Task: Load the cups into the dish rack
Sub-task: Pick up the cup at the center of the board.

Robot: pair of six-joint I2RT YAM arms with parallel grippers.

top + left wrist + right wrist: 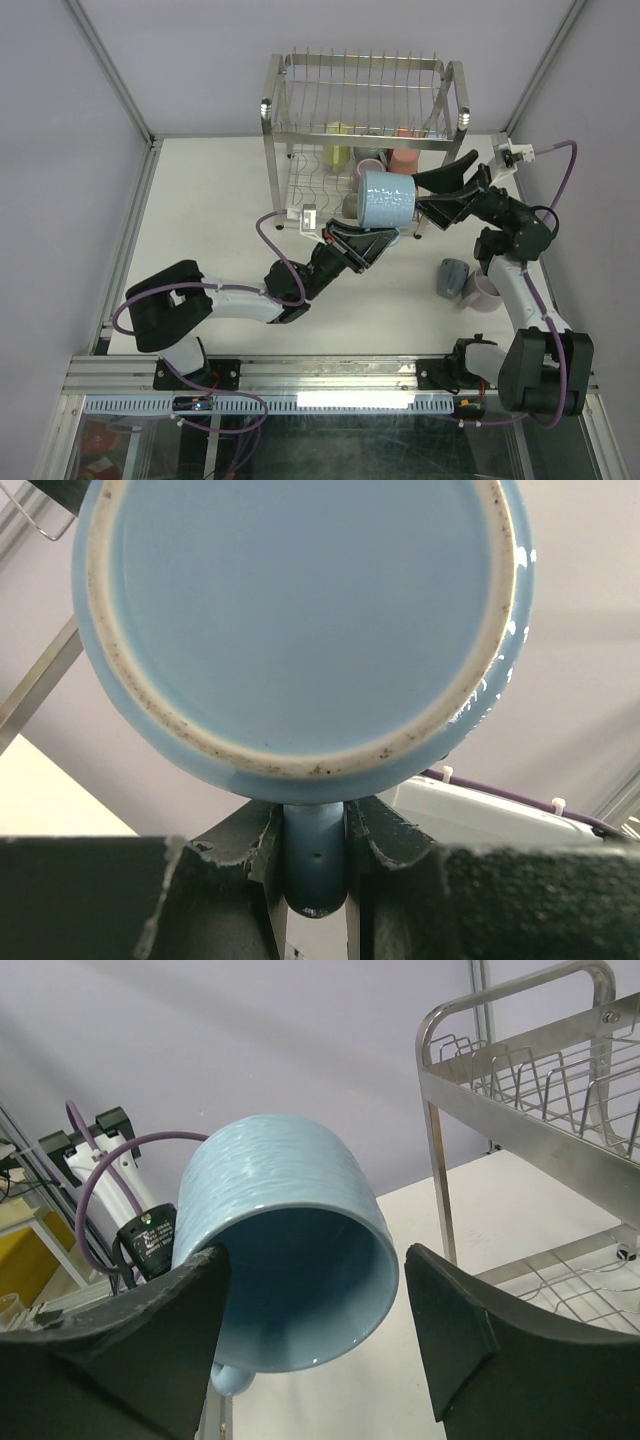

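Here: light blue mug (300, 620), handle clamped tight in the left gripper (315, 855), body just ahead of its fingers. Right gripper (315, 1260), jaws spread wide, mug's mouth between them. Dish rack (275, 110) just beyond both grippers.

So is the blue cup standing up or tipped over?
Tipped sideways. The blue cup shows its open mouth side-on, and the left tool holds its handle.
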